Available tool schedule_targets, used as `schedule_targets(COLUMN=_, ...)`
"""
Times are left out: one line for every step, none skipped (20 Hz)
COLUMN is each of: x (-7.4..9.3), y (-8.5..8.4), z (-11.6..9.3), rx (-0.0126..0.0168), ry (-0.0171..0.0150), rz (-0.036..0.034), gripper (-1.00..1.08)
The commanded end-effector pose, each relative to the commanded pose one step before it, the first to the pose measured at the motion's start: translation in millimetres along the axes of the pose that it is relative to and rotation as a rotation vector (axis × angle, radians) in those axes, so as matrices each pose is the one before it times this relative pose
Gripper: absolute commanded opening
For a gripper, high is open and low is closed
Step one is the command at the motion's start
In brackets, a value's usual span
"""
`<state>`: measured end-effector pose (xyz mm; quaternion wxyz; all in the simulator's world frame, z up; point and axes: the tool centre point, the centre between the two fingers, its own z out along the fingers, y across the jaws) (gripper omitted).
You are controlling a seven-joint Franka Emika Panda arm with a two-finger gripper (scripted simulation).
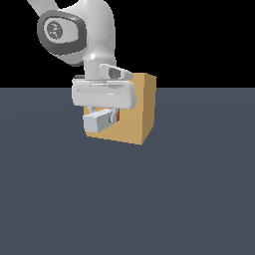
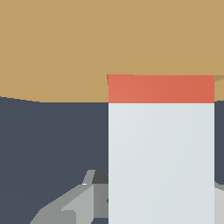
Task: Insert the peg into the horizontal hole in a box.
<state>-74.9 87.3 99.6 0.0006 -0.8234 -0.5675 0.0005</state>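
Observation:
The tan box [image 1: 135, 112] stands on the dark floor. My gripper [image 1: 105, 115] is right in front of its face and is shut on the peg [image 1: 98, 121], held level. The peg's pale grey-white part sticks out toward the exterior view's left; a sliver of its orange-red end [image 1: 119, 115] shows at the box face. In the wrist view the peg [image 2: 161, 162] fills the middle, its orange-red end [image 2: 161, 89] reaching into the box [image 2: 65, 48]. The hole is mostly hidden by the peg; only a thin dark edge [image 2: 107, 78] shows beside the tip.
The dark grey floor [image 1: 189, 199] spreads around the box. The robot arm [image 1: 74, 30] comes down from the upper part of the exterior view's left.

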Motion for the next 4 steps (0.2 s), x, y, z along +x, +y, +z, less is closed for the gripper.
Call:
schedule_targets(x=8.41, y=2.29, z=-2.0, rx=-0.00396, ry=0.00209, rz=0.00214, gripper=-1.0)
schedule_targets(x=1.5, y=0.23, z=0.0, rx=0.0, ry=0.0, rz=0.0, gripper=-1.0)
schedule_targets(x=0.86, y=0.15, z=0.0, rx=0.0, ry=0.0, rz=0.0, gripper=-1.0)
schedule_targets(x=0.28, y=0.05, z=0.0, rx=0.0, ry=0.0, rz=0.0, gripper=-1.0)
